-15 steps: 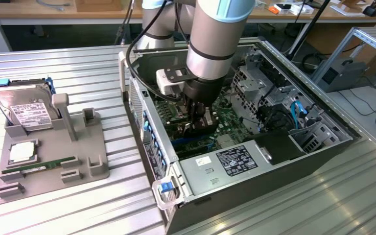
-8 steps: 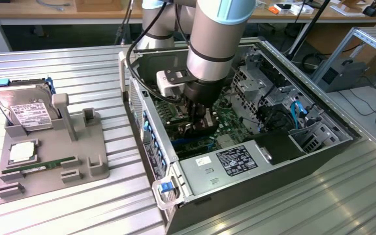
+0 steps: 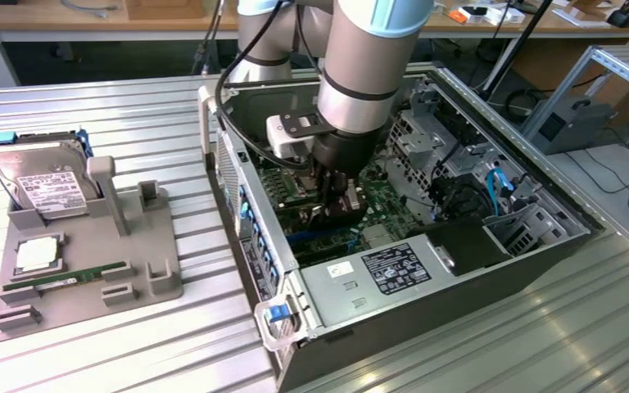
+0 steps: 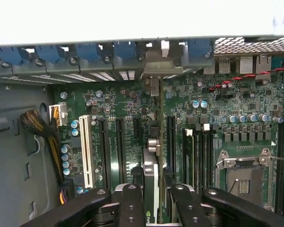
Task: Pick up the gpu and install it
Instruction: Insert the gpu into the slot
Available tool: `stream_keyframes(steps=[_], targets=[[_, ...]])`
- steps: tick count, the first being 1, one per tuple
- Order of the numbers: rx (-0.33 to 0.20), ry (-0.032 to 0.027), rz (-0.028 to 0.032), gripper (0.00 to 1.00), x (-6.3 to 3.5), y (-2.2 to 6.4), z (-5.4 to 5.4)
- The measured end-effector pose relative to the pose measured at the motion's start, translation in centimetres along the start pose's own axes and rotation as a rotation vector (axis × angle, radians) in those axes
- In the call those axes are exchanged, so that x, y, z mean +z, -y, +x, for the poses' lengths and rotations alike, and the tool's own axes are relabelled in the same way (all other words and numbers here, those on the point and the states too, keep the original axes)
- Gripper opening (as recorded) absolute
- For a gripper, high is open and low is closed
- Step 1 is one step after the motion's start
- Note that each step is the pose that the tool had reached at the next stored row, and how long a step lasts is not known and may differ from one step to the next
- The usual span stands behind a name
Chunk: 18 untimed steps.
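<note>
Black two-fingered gripper (image 3: 337, 205) at frame centre reached into the open black computer case (image 3: 533, 246), jaws pinched on the thin dark gpu card (image 4: 151, 184) held edge-on over the green motherboard (image 4: 123, 109), grey parts tray (image 3: 85, 270) at left.

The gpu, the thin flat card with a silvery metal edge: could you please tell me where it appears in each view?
Exterior view: the gpu sits dark below the gripper, inside the open computer case.
Wrist view: edge-on and silvery, clamped between the black fingers.
Shared landmark: the green motherboard.
</note>
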State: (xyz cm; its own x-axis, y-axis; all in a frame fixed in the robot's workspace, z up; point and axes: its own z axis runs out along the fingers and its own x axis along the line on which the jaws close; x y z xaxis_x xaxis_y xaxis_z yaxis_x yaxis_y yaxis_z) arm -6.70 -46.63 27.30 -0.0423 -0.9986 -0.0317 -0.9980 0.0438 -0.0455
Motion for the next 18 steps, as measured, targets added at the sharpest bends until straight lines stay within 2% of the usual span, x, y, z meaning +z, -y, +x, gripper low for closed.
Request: stream_keyframes(steps=[10, 18], targets=[[-0.003, 0.0001, -0.0002, 0.27, 0.74, 0.01, -0.04], [-0.003, 0.0005, -0.0001, 0.27, 0.2, -0.06, -0.13]])
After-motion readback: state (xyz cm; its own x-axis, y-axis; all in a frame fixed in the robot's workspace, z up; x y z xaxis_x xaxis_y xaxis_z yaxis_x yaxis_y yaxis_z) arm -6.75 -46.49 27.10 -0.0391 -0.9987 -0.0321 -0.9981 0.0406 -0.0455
